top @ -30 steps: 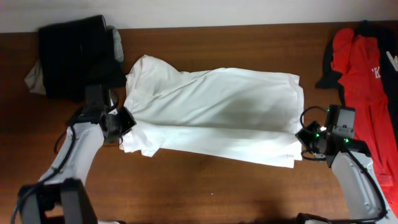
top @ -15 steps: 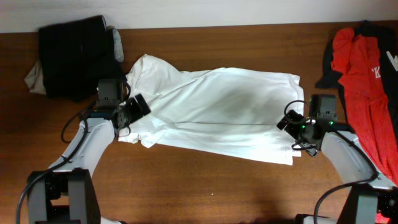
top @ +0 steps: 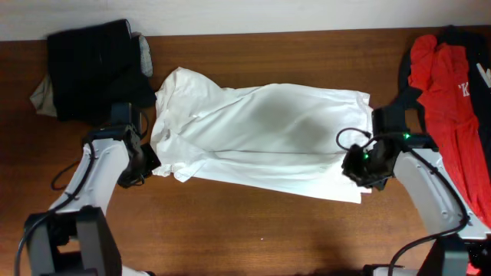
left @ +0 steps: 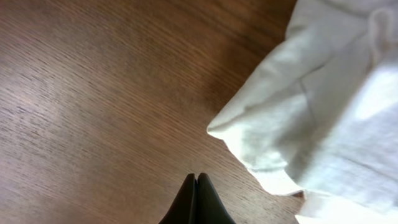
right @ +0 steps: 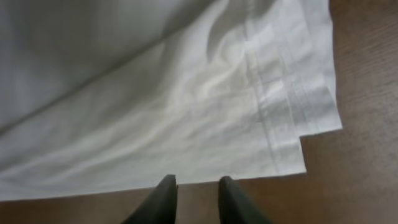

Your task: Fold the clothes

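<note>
Left claw (left: 196,178) is pressed together and holds nothing. Its tips are over bare wood just beside the rumpled near-left corner of the white T-shirt (top: 268,138). Half a second ago it was reaching over the sleeve end of the shirt, and it has since moved back off the fabric to hover over the desk (top: 253,226).

The right claw (right: 197,182) has gone the other way. A second ago it sat beyond the shirt's right edge, and now it is over the near-right corner, fingers spread and empty, with the tips at the near edge by the stitched hem (right: 273,106).

The shirt itself has hardly shifted. It lies across the middle of the desk with a long crease running its length, and only the near-left corner is drawn in a little.

Neither claw has hold of the cloth, so no fold is under way at this instant. My guess is that the arms are lining up on the two near corners to carry that edge over towards the far side. The left one would have to open first.

The black clothes (top: 92,69) sit piled at the far left. A red garment (top: 445,84) lies loose at the far right, not yet folded.
</note>
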